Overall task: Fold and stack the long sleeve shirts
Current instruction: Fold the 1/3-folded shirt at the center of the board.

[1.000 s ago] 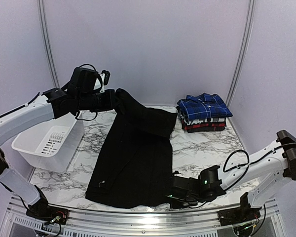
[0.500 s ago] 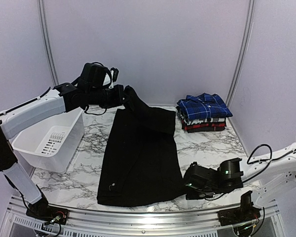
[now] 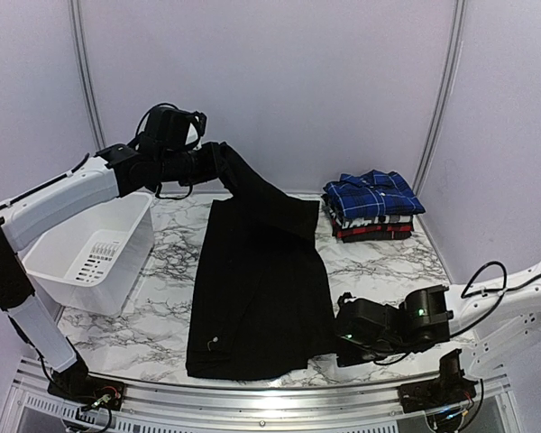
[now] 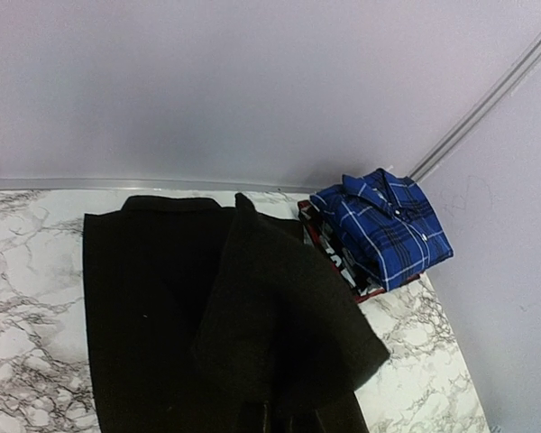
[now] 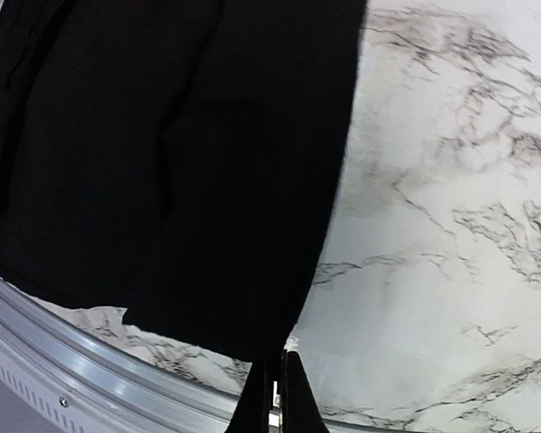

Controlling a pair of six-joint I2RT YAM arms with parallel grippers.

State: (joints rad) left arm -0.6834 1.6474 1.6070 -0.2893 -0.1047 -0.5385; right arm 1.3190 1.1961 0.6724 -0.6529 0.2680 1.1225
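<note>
A marble-patterned worktop [image 3: 379, 271] stands against pale, plain walls, with a white basket [image 3: 81, 262] at its left edge and a stack of folded plaid shirts [image 3: 374, 206], blue one on top, at the far right. The black shirt [image 3: 261, 298] lies lengthwise down the middle, near hem close to the front rail.

The left gripper [image 3: 221, 161] is clamped on the shirt's far end and holds it raised off the worktop, so a flap of cloth slopes down from it toward the stack. The right gripper [image 3: 338, 338] sits low at the near right corner of the hem. In its wrist view the fingers [image 5: 257, 397] are almost together, and they seem to be pinching the cloth's edge there, though the contact itself is dark.

This reads as a lengthwise fold, with the two grippers holding one long edge between them. To do it well, I would:

- Draw the edge just taut between the grippers, so it carries as a straight line.
- Move both at the same pace across the shirt, staying low so the body is not dragged.
- Let the hanging flap tuck inside the fold rather than trail toward the stack.
- Lay the edge parallel to the opposite side, then let go only once the cloth rests flat.
</note>
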